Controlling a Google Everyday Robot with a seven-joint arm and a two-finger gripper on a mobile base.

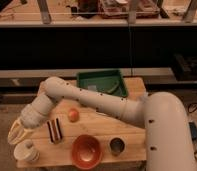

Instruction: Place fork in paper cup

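The white paper cup [28,153] stands at the table's front left corner. My gripper [16,135], cream-coloured, hangs just above and to the left of the cup, at the end of the arm that reaches across the table from the right. I cannot make out the fork. A small pale tip pokes out of the cup's mouth, right beside the gripper, and I cannot tell whether that is the fork.
On the wooden table [99,131] are an orange bowl [87,151], a small steel cup [116,146], an orange fruit [73,115] and a dark striped block [55,130]. A green tray [103,82] lies at the back. The arm covers the table's right side.
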